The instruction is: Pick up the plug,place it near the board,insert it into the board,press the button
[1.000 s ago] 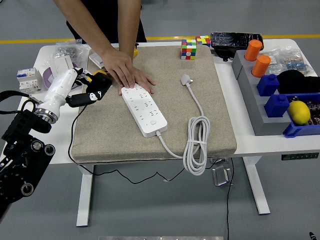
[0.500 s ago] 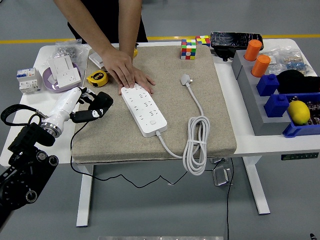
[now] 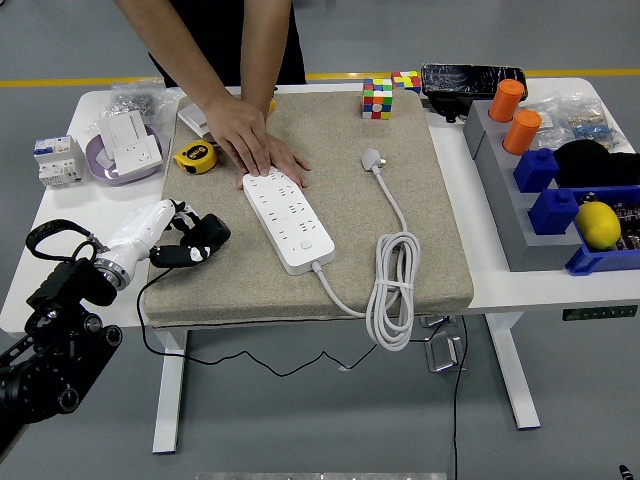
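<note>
Currently, treat the white power strip (image 3: 289, 221) as your reference: it lies diagonally on the beige mat (image 3: 420, 270), with its button toward its near end. No socket on the strip holds a plug, so only the pick-up of the four steps shows as complete. The strip's own plug (image 3: 373, 159) lies flat on the mat, beyond and to the right of the strip, well apart from it, and its white cable (image 3: 393, 290) runs back toward you and ends in a coiled bundle just right of the strip's near end. Your left hand (image 3: 196, 240) sits to the left of the strip, over the mat's left edge; its black fingers (image 3: 212, 232) are curled around a black plug with a thin black cable. The plug to insert is already in that hand, so no reach across the strip is required for a grasp. Your right hand is not in view. A person stands at the far side, and the person's hand (image 3: 258, 148) rests flat on the mat, touching the strip's far end and probably steadying it. A yellow tape measure (image 3: 195, 157) lies left of the strip's far end. Remaining work: placement, insertion and the button press.
</note>
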Robot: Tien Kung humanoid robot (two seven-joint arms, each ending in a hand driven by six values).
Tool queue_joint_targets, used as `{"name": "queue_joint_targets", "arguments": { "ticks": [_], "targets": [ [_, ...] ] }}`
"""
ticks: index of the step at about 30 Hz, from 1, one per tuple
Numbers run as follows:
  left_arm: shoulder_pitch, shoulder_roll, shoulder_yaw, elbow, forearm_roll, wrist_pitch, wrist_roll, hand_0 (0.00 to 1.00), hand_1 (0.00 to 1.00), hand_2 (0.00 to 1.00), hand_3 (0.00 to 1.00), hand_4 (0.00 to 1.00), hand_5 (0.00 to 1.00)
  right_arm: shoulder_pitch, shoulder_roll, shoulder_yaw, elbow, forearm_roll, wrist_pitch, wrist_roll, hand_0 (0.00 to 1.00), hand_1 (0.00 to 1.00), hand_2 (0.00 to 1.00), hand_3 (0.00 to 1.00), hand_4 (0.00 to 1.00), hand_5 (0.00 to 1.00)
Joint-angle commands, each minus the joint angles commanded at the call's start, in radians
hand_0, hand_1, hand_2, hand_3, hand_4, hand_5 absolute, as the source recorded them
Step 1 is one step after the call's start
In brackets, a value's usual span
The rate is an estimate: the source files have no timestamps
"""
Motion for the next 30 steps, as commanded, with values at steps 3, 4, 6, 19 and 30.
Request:
{"name": "queue_joint_targets", "arguments": {
  "ticks": [3,4,6,19,30],
  "targets": [
    [-0.001,-0.003,-0.001,0.005,0.0,0.0,0.0,0.548,0.599,0.462,0.357,0.547,0.223,0.0,0.0,-0.001,0.0,0.001,0.0,0.0,0.939,0.843,0.781,0.794,0.998,0.998],
    [-0.001,-0.003,-0.001,0.006,0.001,0.0,0.0,0.548,0.599,0.462,0.357,0.547,0.223,0.0,-0.001,-0.001,0.0,0.001,0.0,0.0,0.939,0.843,0.781,0.794,0.998,0.998],
    [-0.002,-0.003,-0.001,0.007,0.001,-0.001,0.0,0.549,0.599,0.462,0.358,0.549,0.225,0.0,-0.001,0.0,0.0,0.001,0.0,0.0,0.939,0.843,0.781,0.794,0.998,0.998],
    [-0.006,0.001,-0.007,0.007,-0.012,-0.021,-0.007,0.567,0.672,0.574,0.503,0.7,0.267,0.003,0.001,0.005,0.0,0.001,0.0,0.001,0.939,0.843,0.781,0.795,0.998,0.998],
    [-0.012,0.003,-0.013,0.007,-0.002,-0.03,-0.012,0.7,0.801,0.775,0.671,0.94,0.355,0.005,0.002,0.007,0.0,0.002,0.0,0.0,0.939,0.843,0.781,0.794,0.998,0.998]
  ]
}}
